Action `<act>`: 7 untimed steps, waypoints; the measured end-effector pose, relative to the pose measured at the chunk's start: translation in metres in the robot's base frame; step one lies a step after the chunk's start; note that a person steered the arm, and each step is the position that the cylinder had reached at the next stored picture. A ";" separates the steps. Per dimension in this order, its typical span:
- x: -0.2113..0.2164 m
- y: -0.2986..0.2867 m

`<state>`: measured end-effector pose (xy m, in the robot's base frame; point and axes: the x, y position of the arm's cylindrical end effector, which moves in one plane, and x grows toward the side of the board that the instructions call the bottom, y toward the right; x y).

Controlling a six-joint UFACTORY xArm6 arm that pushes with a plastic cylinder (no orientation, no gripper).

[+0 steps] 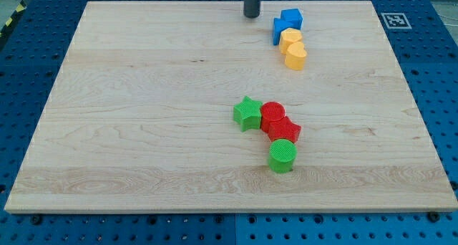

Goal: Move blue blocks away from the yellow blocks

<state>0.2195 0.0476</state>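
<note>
Two blue blocks sit at the view's top right: a blue cube (291,18) and a second blue block (278,31) of unclear shape just below and left of it. A yellow hexagon-like block (290,39) touches the blue ones from below, and a yellow heart block (295,57) touches that one lower down. My tip (252,15) stands on the board at the view's top, a short gap to the left of the blue blocks, touching none.
A green star (247,113), a red round block (273,114), a red star-like block (285,130) and a green cylinder (283,156) cluster at the board's centre right. The wooden board (143,130) lies on a blue perforated table. A marker tag (395,19) sits off the board's top right corner.
</note>
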 end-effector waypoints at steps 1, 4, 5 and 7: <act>-0.025 0.016; 0.071 0.002; 0.102 -0.001; 0.118 0.011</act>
<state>0.3375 0.0582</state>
